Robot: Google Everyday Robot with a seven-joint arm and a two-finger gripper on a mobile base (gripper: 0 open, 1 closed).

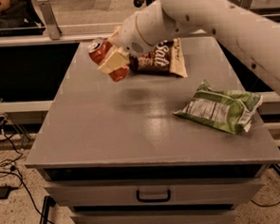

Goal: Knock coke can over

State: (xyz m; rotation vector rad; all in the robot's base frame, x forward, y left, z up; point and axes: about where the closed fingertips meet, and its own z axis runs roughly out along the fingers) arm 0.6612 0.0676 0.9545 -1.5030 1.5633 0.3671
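The coke can (101, 52) is a small red-orange can with a silver top. It is tilted, top toward the upper left, held above the back left part of the grey cabinet top (131, 128). My gripper (112, 62) is shut on the can, its cream fingers (113, 61) across the can's middle. The white arm reaches in from the upper right.
A brown and cream snack bag (163, 58) lies at the back of the cabinet top, just right of the gripper. A green snack bag (220, 110) lies on the right side. A drawer with a handle (153, 196) is below the front edge. Cables lie on the floor at left.
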